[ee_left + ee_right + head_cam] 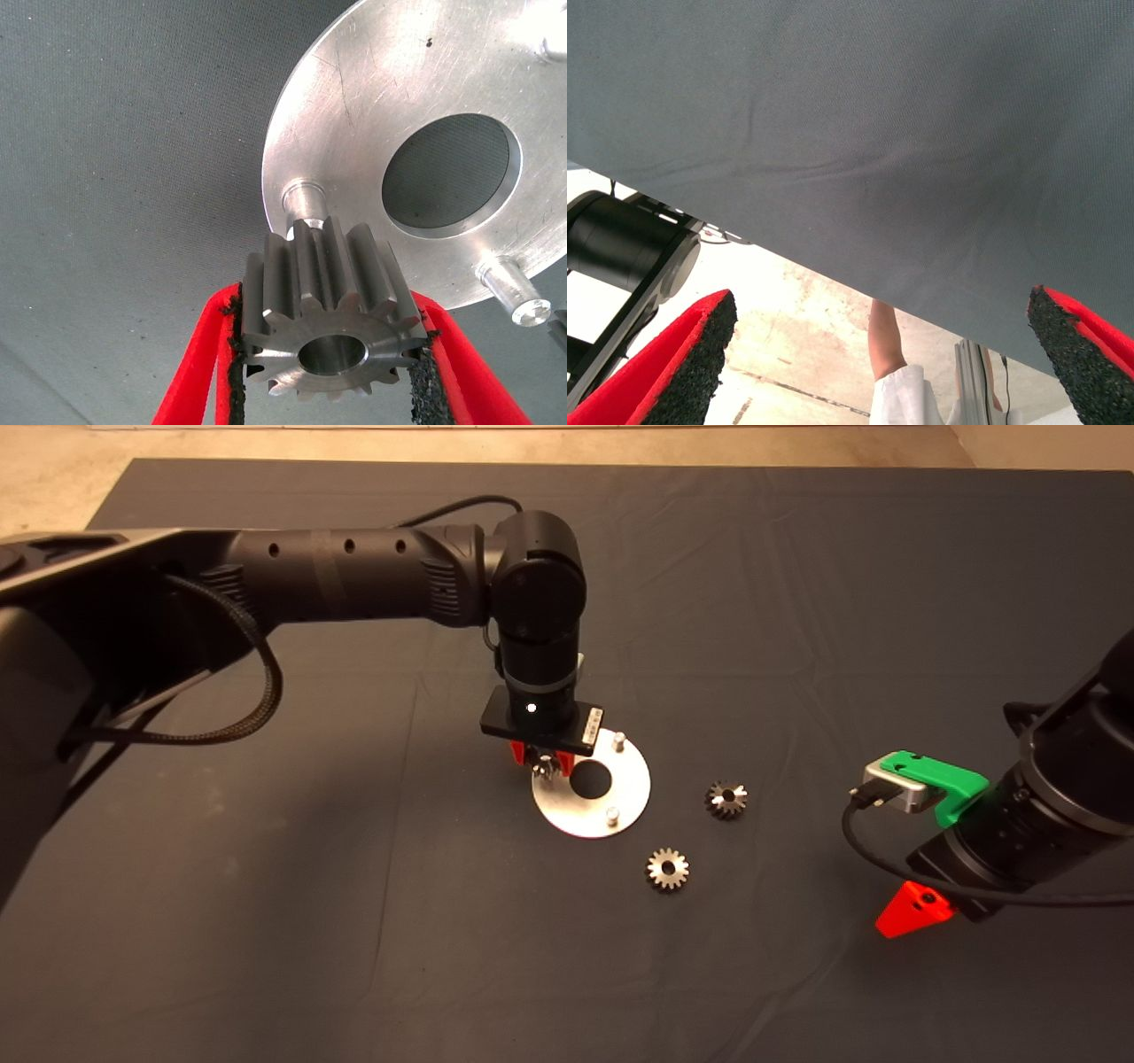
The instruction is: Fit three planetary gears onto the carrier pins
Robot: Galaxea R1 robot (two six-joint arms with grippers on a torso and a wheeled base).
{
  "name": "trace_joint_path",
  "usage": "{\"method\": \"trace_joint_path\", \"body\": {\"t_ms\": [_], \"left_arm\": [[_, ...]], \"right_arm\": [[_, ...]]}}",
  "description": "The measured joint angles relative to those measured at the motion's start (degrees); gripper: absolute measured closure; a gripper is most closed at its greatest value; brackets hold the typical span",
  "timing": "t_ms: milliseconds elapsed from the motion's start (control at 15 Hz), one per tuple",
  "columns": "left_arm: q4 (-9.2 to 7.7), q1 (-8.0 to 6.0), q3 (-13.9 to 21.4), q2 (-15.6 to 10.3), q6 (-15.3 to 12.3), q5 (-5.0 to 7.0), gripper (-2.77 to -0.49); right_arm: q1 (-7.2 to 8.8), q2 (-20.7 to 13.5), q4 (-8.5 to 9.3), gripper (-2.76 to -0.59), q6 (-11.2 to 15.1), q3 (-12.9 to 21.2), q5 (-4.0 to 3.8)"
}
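The planetary gears are split between hand and surface: one gear (pixel 330 328) is clamped across its teeth by the left hand (pixel 328 354), right over the rim of the carrier disc (pixel 592 784), while the other two gears (pixel 726 799) (pixel 667 869) lie flat on the dark mat (pixel 266 886) just beside the disc, apart from each other. In the left wrist view the held gear hangs just short of the nearest carrier pin (pixel 303 199), its bore not yet over the stud; whether the teeth already brush the pin is hard to tell from this angle.

These gears look like solid machined steel: stiff, dense for their size, with smooth slippery flanks. The rough black pads (pixel 237 354) bite on the tooth tips at opposite sides, which seems the sound place to hold, leaving the centre hole free. The fit of bore on pin is probably close, so a tilted gear would likely jam.

The disc is flat brushed metal, finely scratched, with a large round centre hole and two further pins (pixel 618 738) (pixel 611 813) standing bare. The mat is a matte woven cloth with soft creases.

The right hand (pixel 877 354) waits at the mat's right edge, fingers spread wide and empty.
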Motion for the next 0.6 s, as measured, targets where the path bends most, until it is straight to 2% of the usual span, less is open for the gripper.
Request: {"method": "trace_joint_path", "body": {"t_ms": [267,600], "left_arm": [[0.09,0.02,-2.22,-0.04,2.19,0.02,-0.90],[0.06,0.13,-2.26,-0.02,2.48,-0.02,-0.90]], "right_arm": [[0.00,0.30,0.00,-2.44,0.16,0.00,-0.03],[0.02,0.63,0.00,-2.44,0.16,-0.50,-0.01]]}}
